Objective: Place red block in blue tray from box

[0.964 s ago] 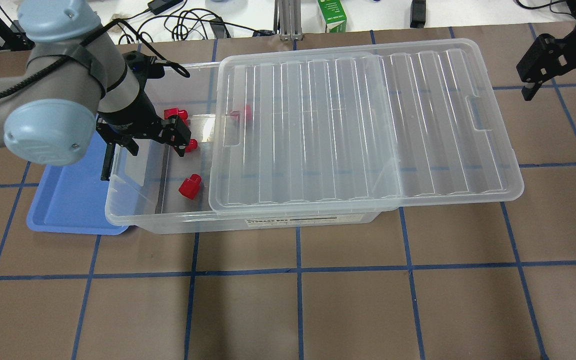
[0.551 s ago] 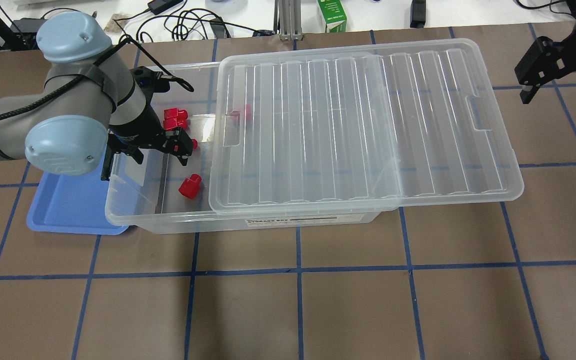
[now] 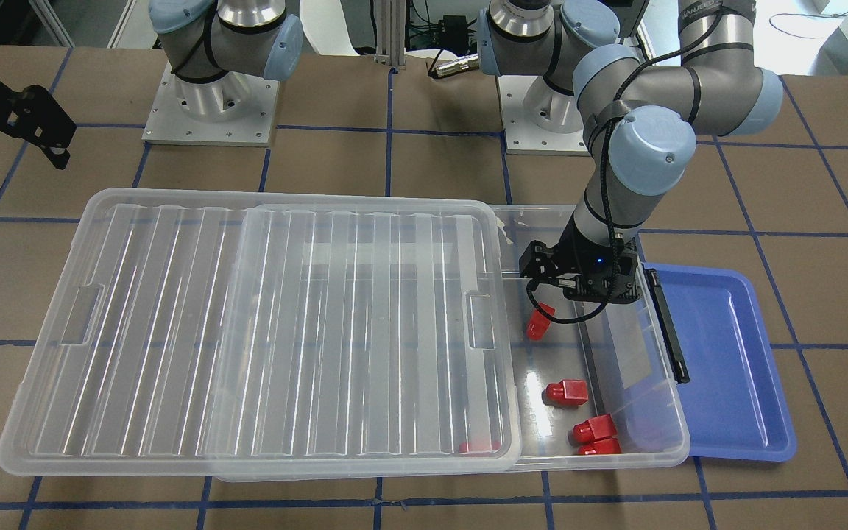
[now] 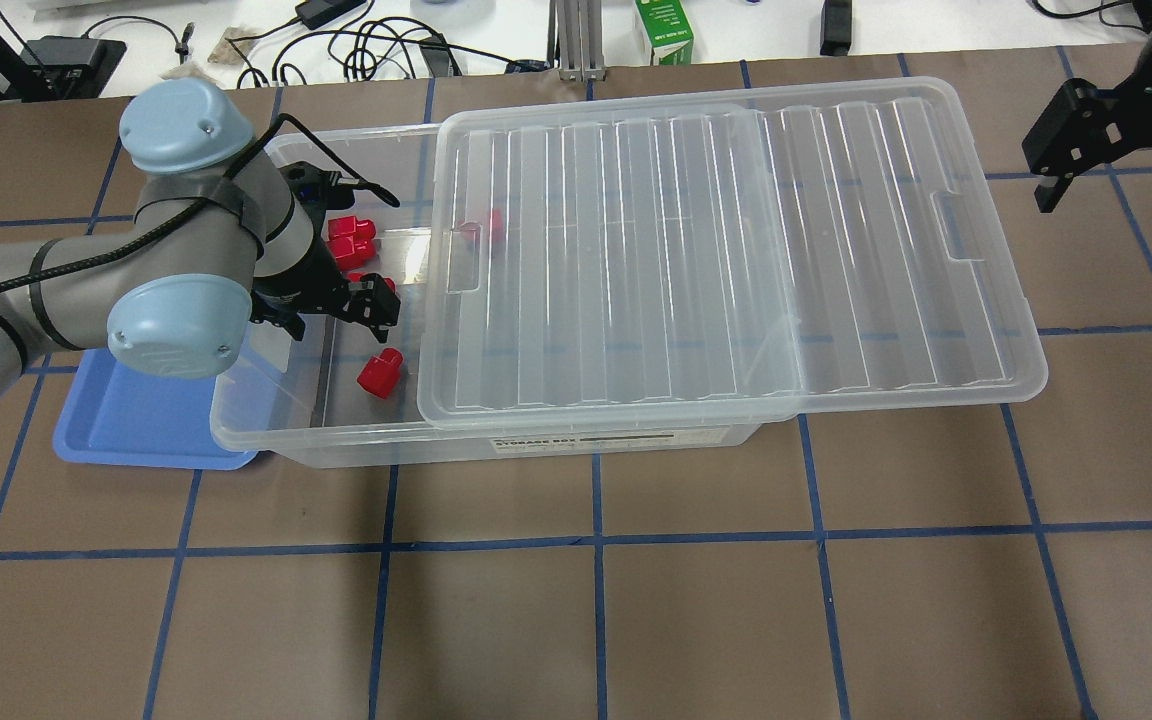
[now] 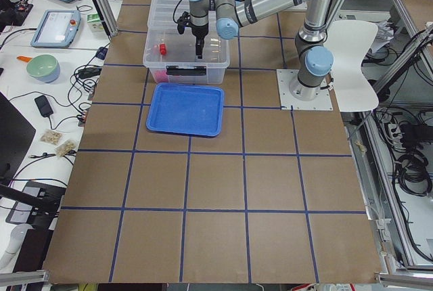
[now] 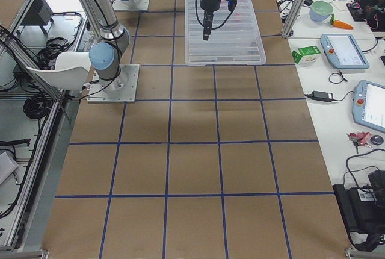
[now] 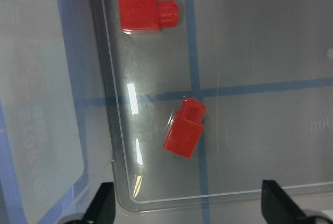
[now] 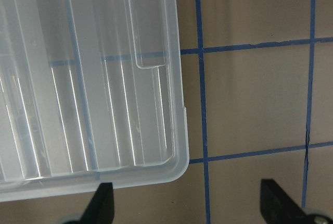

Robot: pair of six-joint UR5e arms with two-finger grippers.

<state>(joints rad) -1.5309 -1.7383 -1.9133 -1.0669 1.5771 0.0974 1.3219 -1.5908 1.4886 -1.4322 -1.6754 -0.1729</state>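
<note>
The red block (image 7: 184, 128) lies on the floor of the box (image 4: 336, 446), at its uncovered 9 o'clock end in the overhead view, with its peg toward 1 o'clock in the left wrist view. The left jaws hang spread and empty above it; the right jaws, also spread and empty, hover at 2 o'clock beyond the lid (image 4: 716, 250). Expect a light, rigid, slippery part: grip the two flat sides of the square body, not the round peg.

Left gripper (image 4: 331, 312) hung over box's (image 4: 286, 440) uncovered end, jaws wide, right gripper (image 4: 1114, 180) hovered beyond its far end, jaws apart.
</note>
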